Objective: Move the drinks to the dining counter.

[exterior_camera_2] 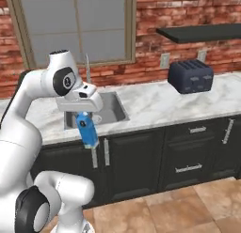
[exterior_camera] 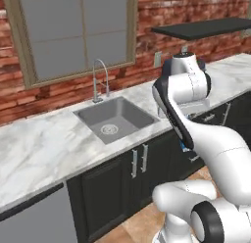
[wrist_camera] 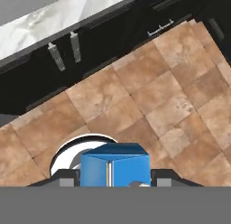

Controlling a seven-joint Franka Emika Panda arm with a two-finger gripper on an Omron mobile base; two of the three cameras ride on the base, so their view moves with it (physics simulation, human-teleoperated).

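Tile floor (wrist_camera: 171,105) beneath claw-held blue carton (exterior_camera_2: 87,129)

A marble worktop (exterior_camera_2: 155,105) carries a sunken sink (exterior_camera: 115,117) and 1 dark toaster (exterior_camera_2: 190,76).

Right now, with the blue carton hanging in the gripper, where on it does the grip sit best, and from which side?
On the upper body of the blue carton, fingers on two opposite flat sides, coming from above. The gripper is shut on it this way: the carton is slim with flat, parallel walls, and it hangs nearly upright in front of the dark cabinets.
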